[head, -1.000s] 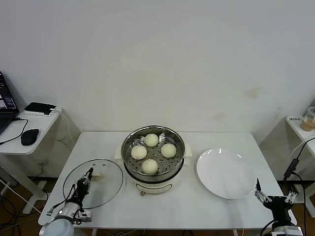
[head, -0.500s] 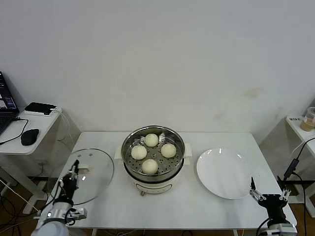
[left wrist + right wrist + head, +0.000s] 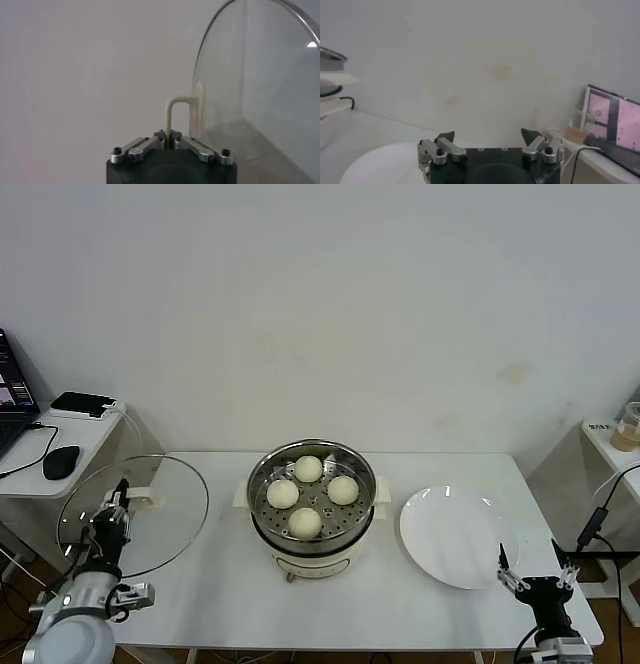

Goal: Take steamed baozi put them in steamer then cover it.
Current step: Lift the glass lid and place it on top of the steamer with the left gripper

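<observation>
Four off-white baozi (image 3: 309,493) lie in the shiny steel steamer (image 3: 267,519) on its cream pot base at the table's middle. My left gripper (image 3: 116,506) is shut on the cream handle (image 3: 179,114) of the clear glass cover (image 3: 150,519) and holds it lifted and tilted above the table's left end. In the left wrist view the cover (image 3: 260,85) stands on edge beside the handle. My right gripper (image 3: 534,569) is open and empty at the table's front right corner; the right wrist view shows it (image 3: 488,135) with its jaws wide apart.
A flat white plate (image 3: 458,536) lies right of the steamer. A side desk (image 3: 20,469) with a mouse (image 3: 60,462) and a laptop stands at the left. A small shelf (image 3: 612,440) stands at the right. The wall is close behind.
My left gripper has lifted the cover off the table and carried it up and to the left, tilting it. My right gripper has shifted slightly left near the front right corner.
</observation>
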Tool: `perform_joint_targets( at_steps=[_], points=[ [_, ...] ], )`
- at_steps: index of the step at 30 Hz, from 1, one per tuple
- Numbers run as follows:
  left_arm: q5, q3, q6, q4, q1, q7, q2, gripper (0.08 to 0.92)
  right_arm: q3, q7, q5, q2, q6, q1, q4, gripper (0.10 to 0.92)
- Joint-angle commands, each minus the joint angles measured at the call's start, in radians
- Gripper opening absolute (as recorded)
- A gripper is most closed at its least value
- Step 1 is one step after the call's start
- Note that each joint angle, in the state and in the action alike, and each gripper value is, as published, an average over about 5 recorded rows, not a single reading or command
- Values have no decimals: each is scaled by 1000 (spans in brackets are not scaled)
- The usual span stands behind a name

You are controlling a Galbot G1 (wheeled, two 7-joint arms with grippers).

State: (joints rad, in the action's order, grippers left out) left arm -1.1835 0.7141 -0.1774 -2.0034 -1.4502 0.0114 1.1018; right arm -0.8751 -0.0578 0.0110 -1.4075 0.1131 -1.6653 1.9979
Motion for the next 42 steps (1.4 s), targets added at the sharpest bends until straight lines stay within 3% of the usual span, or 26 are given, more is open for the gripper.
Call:
perform_joint_targets(
  at_steps=[1,5,8,18,30,42],
  points=[
    [31,-163,-81,-112,76,123,-92,135,22,-2,35,-1,1,3,-2,823],
    [22,-278,-132,-90,188,145,-123,135,35,-2,50,-1,1,9,-9,823],
    [-11,-350,-178,-85,244,175,-107,135,53,-4,65,-4,-3,19,-17,823],
    [-185,-474,-243,-59,313,277,81,135,119,-13,227,-53,-8,88,-76,823],
    [-258,-613,-286,72,447,303,287,135,150,-11,257,-62,-6,93,-102,823],
    [-318,-678,-286,174,516,302,377,135,164,-13,271,-70,-8,88,-110,823]
  ],
)
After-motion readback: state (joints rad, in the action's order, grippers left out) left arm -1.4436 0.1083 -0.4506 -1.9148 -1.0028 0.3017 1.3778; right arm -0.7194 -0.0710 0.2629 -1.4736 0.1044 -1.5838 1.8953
